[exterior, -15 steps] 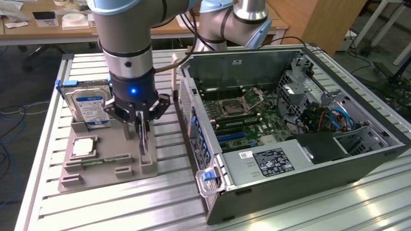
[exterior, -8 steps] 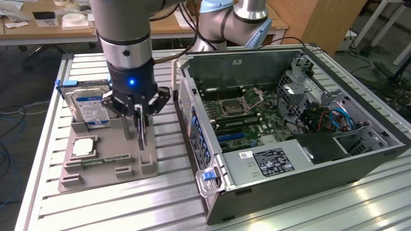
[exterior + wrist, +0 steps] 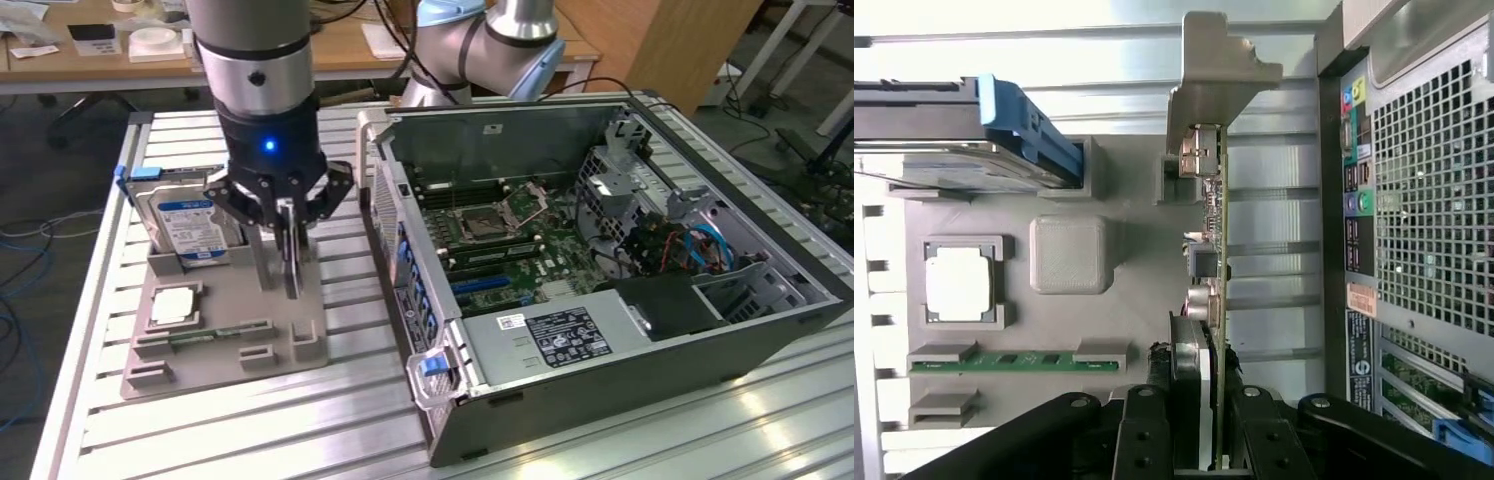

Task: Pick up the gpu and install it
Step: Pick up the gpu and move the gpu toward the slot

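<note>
The gpu [image 3: 292, 268] hangs upright on edge from my gripper above the grey parts holder [image 3: 227, 295], at the exterior view's left of the open computer case [image 3: 627, 330]. My gripper [image 3: 294, 235] has come straight down over the card, with a finger on each side, and is shut on its upper edge. In the wrist view the gpu [image 3: 1220, 250] appears edge-on, a thin brownish slab with its metal bracket [image 3: 1219, 70] at the far end. The black fingers [image 3: 1144, 435] of my gripper [image 3: 1199, 445] squeeze it at the near end. The card is clear of the holder [image 3: 1124, 320].
The holder carries a silver hard drive [image 3: 187, 225] with a blue-white label, a square silver chip [image 3: 174, 305] and a green memory stick [image 3: 200, 335]. The case lies open with its motherboard [image 3: 501, 235] exposed. Its perforated rear wall [image 3: 1429, 200] is close beside the card.
</note>
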You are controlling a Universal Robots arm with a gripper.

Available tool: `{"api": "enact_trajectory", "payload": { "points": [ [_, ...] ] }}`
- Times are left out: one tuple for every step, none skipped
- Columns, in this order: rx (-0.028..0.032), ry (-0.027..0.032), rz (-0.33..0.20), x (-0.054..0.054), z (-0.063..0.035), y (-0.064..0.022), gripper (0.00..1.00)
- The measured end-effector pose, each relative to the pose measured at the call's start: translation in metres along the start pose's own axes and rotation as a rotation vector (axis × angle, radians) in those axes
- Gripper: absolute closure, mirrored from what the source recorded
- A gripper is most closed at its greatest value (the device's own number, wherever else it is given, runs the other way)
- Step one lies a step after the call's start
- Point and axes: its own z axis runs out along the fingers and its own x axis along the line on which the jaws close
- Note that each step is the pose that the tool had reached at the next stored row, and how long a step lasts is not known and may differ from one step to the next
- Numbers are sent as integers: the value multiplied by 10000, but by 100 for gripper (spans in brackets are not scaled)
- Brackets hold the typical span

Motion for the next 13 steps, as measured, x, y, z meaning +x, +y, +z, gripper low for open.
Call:
{"api": "enact_trajectory", "payload": {
  "points": [
    [-2, 1, 0, 0, -34, 1, 72],
    [-3, 0, -1, -1, -69, 3, 72],
    [-4, 1, -1, -1, -106, 4, 72],
    [-5, 1, -1, -2, -142, 6, 72],
    [-6, 1, 0, -2, -177, 7, 72],
    [-7, 1, -1, -2, -212, 8, 72],
    [-8, 1, 0, -3, -247, 10, 72],
    [-9, 1, 0, -3, -283, 11, 72],
    [-10, 1, 0, -3, -318, 13, 72],
    [-11, 1, 0, -4, -357, 14, 72],
    [-11, 1, -1, -4, -392, 15, 72],
    [-13, 1, 0, -4, -428, 17, 72],
    [-14, 1, 0, -5, -464, 18, 72]
  ]
}}
